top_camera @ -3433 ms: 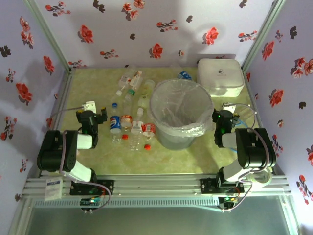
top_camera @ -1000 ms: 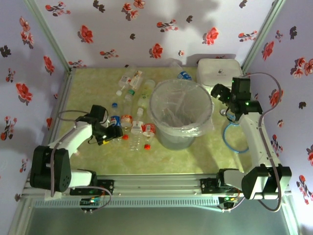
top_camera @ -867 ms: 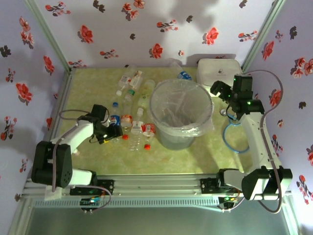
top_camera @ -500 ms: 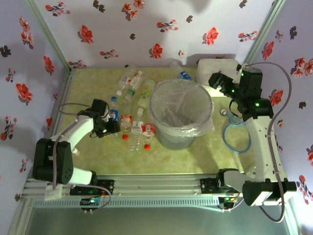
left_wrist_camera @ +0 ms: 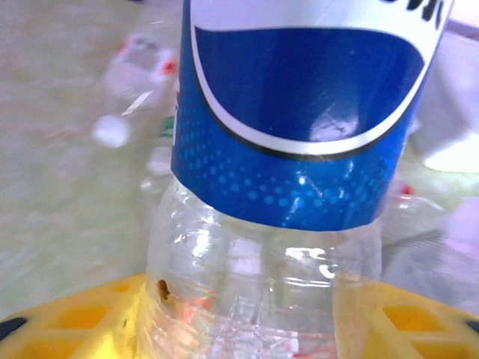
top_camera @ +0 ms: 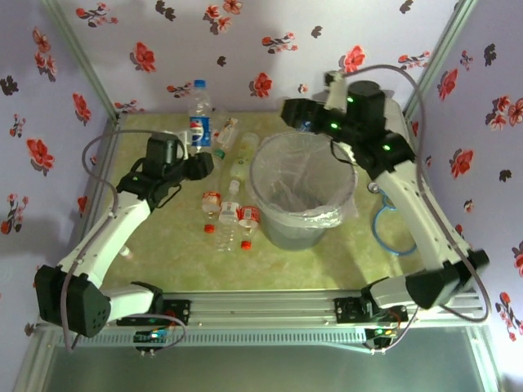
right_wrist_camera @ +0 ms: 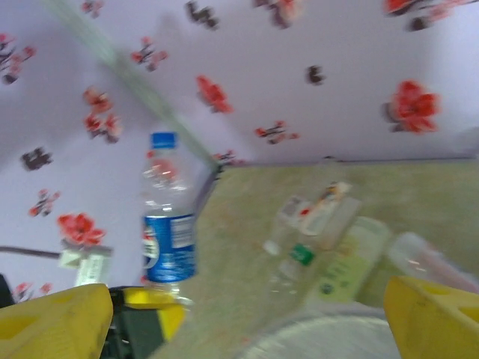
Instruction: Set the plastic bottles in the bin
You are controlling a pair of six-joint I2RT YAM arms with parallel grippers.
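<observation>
Grip on the left side is closed: the left fingers [left_wrist_camera: 75, 323] clamp the clear lower body of the blue-label bottle [top_camera: 197, 121], with a yellow finger on each side of it. The top view shows that bottle upright and lifted off the tabletop [top_camera: 163, 245] at the far left. Its blue cap is uppermost against the flowered back wall [top_camera: 245, 49], and it sits left of the bin [top_camera: 286, 233], apart from it.

The left wrist view gives detail the top view is too coarse for. The label's white curve shows close up, there is a small brown speck on the clear wall near the left-hand finger, and blurred bottles lie on the tabletop behind.

The right fingers [right_wrist_camera: 52, 321] stand wide apart with nothing between them, their yellow tips at the bottom corners of the right wrist view. From above, the right arm reaches across the far rim of the bin, its fingers pointing left. Its wrist camera sees the blue-label bottle side-on, standing on the other arm's yellow fingers. Beyond it are the far bottles [right_wrist_camera: 314, 217] lying on their sides, one with a green cap [right_wrist_camera: 301, 256] and a yellowish one beside it.

The top view alone places the near bottles [top_camera: 229, 214]. These are red-labelled and lie just left of the bin's wall. It also shows a blue cable loop [top_camera: 384, 229] on the tabletop to the bin's right. The bin is lined with a clear bag.
</observation>
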